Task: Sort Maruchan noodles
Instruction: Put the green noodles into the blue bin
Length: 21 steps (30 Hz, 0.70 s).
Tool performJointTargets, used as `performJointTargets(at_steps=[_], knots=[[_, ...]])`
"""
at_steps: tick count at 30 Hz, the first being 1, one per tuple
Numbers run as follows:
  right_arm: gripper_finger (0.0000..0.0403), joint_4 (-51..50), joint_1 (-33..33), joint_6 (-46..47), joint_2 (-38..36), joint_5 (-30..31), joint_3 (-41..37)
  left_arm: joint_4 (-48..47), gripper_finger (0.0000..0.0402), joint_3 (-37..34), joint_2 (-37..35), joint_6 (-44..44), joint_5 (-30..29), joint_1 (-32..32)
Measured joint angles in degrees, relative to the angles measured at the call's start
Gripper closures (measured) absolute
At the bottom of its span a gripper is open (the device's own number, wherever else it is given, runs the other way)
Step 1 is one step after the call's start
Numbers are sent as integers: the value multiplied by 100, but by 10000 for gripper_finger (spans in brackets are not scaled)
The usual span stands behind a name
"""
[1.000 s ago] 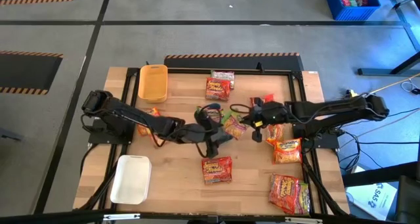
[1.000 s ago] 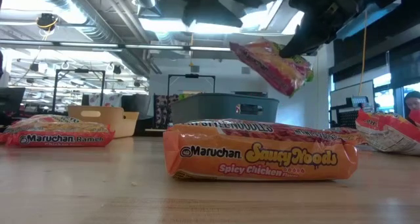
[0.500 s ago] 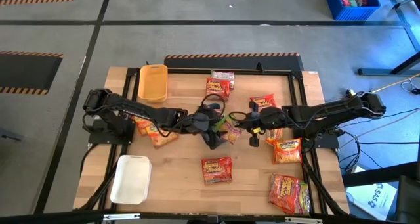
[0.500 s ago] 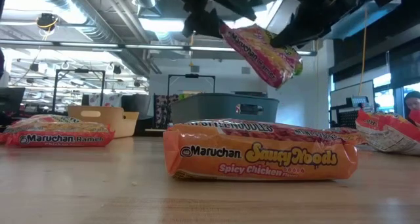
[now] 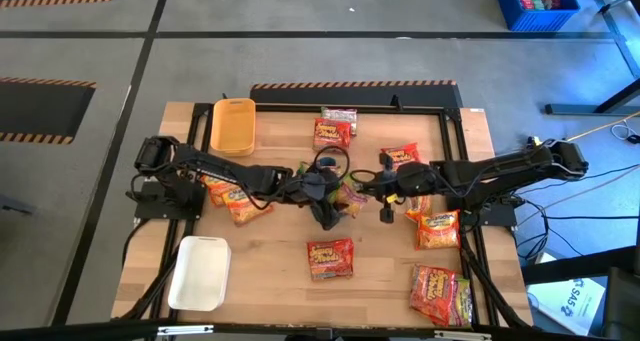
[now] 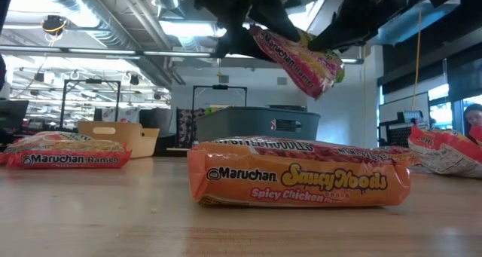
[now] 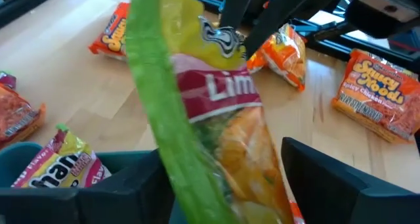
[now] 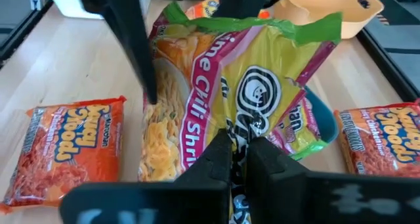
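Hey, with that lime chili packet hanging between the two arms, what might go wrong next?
1. The right gripper pinches only the green-edged packet's edge; it may slip.
2. The left gripper, jaws wide around the packet, may tug it loose while closing.
3. If dropped, it could land on the packets in the blue bin below.

Robotics lab or test workshop, open-plan industrial hall. Wooden table (image 5: 190, 281) with black frame stands on grey floor; hazard tape (image 5: 350, 84), orange-black striped, marks floor zones. Exposed ducts (image 6: 113, 16), pipes and strip lights across ceiling. Black racks (image 6: 79, 99) and equipment behind table in low view. Blue crate (image 5: 535, 3) on floor at far corner, cables (image 5: 600, 171) trailing beside rig. Person (image 6: 474, 120) partly visible at right edge of low view.
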Motion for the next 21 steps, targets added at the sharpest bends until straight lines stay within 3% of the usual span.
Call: performJointTargets(at_steps=[11,17,21], knots=[[392,170,-2,-2,-2,-235,0,-11,238,0,-2,186,-21,9],[388,243,-7,333,-2,-215,-2,-24,251,0,-2,403,-215,-31],[349,-557,0,341,-2,-43,312,-396,253,7,-29,500,-314,-66]])
